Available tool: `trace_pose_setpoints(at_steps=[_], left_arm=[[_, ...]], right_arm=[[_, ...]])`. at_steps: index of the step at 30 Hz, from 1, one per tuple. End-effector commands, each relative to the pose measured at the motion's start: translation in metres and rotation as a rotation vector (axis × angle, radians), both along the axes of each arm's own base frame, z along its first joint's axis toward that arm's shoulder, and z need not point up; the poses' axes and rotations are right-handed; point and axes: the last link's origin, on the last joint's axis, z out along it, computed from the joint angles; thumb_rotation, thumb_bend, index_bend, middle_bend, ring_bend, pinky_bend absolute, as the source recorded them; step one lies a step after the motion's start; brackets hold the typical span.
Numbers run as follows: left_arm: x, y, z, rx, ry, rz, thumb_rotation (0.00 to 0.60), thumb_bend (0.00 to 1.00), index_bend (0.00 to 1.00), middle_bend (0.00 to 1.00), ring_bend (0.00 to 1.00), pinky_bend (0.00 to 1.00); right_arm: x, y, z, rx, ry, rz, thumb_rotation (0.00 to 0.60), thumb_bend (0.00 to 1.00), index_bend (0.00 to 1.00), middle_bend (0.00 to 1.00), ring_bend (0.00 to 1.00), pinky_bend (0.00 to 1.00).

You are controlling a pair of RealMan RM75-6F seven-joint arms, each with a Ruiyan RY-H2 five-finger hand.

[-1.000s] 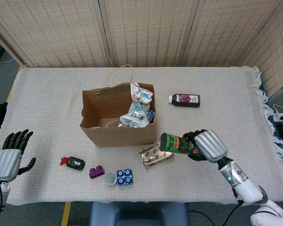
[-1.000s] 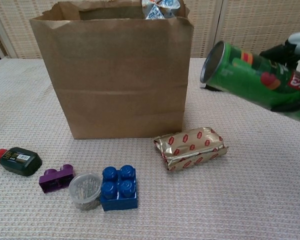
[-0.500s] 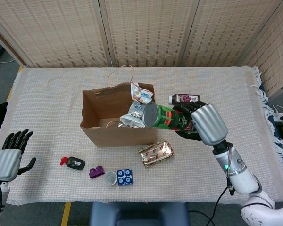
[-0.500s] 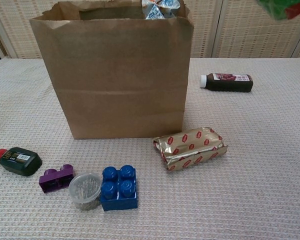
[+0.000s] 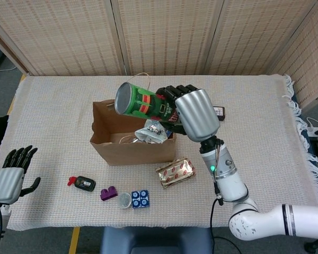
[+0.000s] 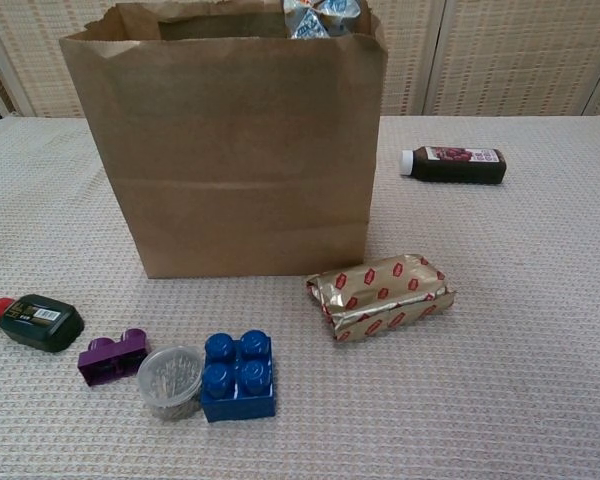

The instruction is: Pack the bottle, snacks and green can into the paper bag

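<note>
Green can point(image 5: 142, 101): held tilted, nearly on its side, above the open paper bag, silver end toward 9 o'clock.
Left hand point(image 5: 11, 174): at table's left edge, fingers straight and apart, holding nothing.
Black pouch point(image 6: 40, 322): at 7 o'clock of the bag; purple brick point(image 6: 113, 357), clear jar point(image 6: 171, 380), blue brick point(image 6: 238, 375) in a row to its right.
Paper bag point(image 6: 230, 150): upright, mid-table; snack packet point(image 5: 155, 130) inside at its right end.
Gold snack pack point(image 6: 382, 295): on cloth at 5 o'clock of the bag.
Right hand point(image 5: 193, 110): wrapped around the can.
Bottle point(image 6: 454, 164): lying on its side at 3 o'clock of the bag.
</note>
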Motion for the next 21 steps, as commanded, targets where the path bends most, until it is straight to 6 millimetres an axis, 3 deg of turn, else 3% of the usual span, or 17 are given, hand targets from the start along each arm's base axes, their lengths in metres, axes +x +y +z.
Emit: trace_pose_setpoints(at_steps=[1, 8, 16, 19, 21], left_arm=[[0.0, 0.0, 0.0, -0.001, -0.003, 0.001, 0.6, 0.34, 0.05, 0.0, 0.0, 0.0], [-0.001, 0.001, 0.001, -0.006, -0.01, -0.001, 0.6, 0.34, 0.05, 0.0, 0.0, 0.0], [-0.001, 0.001, 0.001, -0.008, -0.016, -0.002, 0.6, 0.34, 0.05, 0.0, 0.0, 0.0], [-0.002, 0.001, 0.001, -0.009, -0.016, -0.002, 0.6, 0.34, 0.05, 0.0, 0.0, 0.0], [-0.002, 0.001, 0.001, -0.009, -0.016, -0.002, 0.6, 0.34, 0.05, 0.0, 0.0, 0.0]], right_arm=[[0.043, -0.015, -0.033, 0.019, 0.026, -0.016, 0.6, 0.25, 0.49, 0.56, 0.57, 0.6], [0.072, -0.025, -0.079, 0.013, 0.076, -0.083, 0.6, 0.25, 0.47, 0.56, 0.55, 0.6], [0.085, -0.026, -0.108, 0.011, 0.113, -0.09, 0.6, 0.25, 0.43, 0.56, 0.53, 0.57], [0.082, -0.025, -0.118, 0.025, 0.155, -0.106, 0.6, 0.25, 0.32, 0.54, 0.43, 0.48], [0.079, -0.024, -0.123, 0.05, 0.191, -0.128, 0.6, 0.24, 0.14, 0.4, 0.27, 0.36]])
